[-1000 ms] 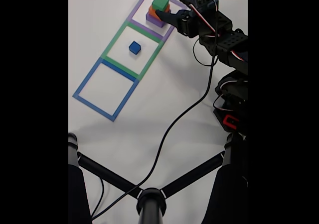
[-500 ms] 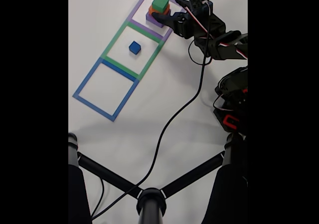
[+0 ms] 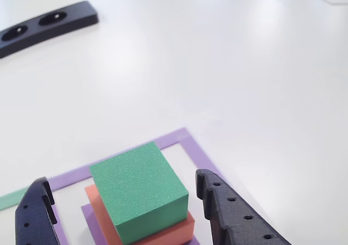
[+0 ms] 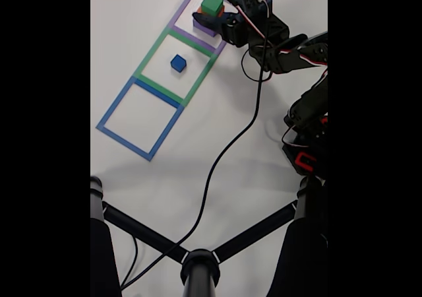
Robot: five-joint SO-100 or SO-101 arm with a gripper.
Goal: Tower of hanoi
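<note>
- Since a second ago the tool (image 4: 212, 11) has slid leftward in the fixed view, from beside the stack to around it; the blocks lie as before.
- At the left of the fixed view a blue tape outline (image 4: 140, 118) lies flat on the white counter (image 4: 224, 99).
- Next to the right, a green tape outline (image 4: 175, 66) encloses the blue cube (image 4: 178, 63), which sits alone, well apart from the stack.
- Further right, the purple tape outline (image 4: 198, 38) holds the stack: purple block (image 3: 90, 219) at the bottom, salmon-orange block (image 3: 174, 233) on it, green block (image 3: 137, 191) on top.
- In the other view the tool (image 3: 122, 196) stands wide, one black finger (image 3: 37, 213) to the left of the green block and one to its right, neither touching it.
- At that view's upper left, a black bar (image 3: 46, 26) with round holes lies on the counter.
</note>
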